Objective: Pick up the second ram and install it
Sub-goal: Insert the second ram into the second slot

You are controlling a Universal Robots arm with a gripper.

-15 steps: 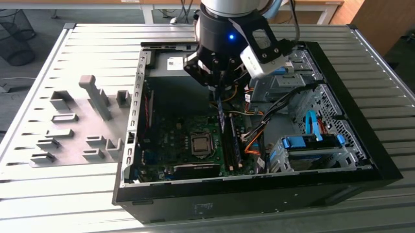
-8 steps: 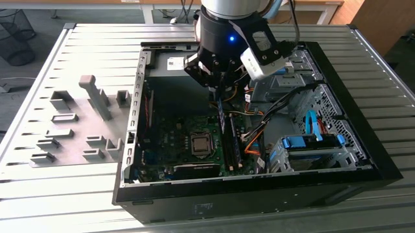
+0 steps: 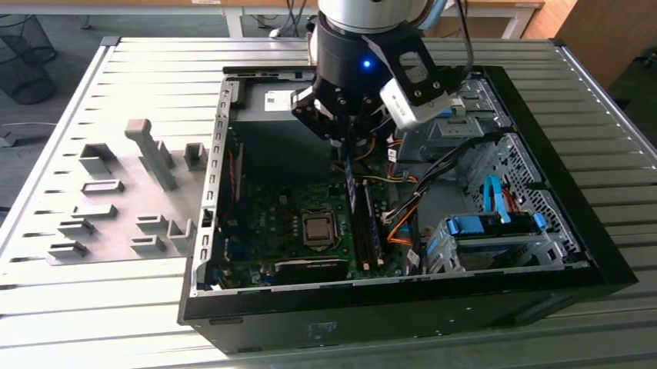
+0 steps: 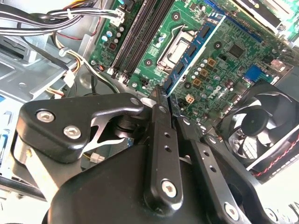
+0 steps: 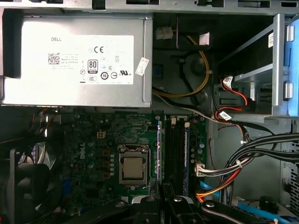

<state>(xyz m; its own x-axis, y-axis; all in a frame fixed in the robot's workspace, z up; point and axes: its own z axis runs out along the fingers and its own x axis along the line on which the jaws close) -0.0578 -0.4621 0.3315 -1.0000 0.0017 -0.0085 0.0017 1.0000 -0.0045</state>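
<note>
While jaws grip second ram edgewise, it hangs above motherboard.

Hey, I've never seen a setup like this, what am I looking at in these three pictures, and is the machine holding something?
It is a robot arm working inside an open desktop computer case that lies on a slatted metal table. The exterior view comes from a camera off the arm and takes in the whole scene. Both wrist views come from cameras riding on the arm, looking down into the case.

The black claw at the arm's end is the gripper. It is shut on the second ram, a thin bluish-green memory stick, held on edge just above the green motherboard, near the long black memory slots beside the square processor socket.

On the table beside the case, to the exterior view's left, stand grey holder blocks.
</note>
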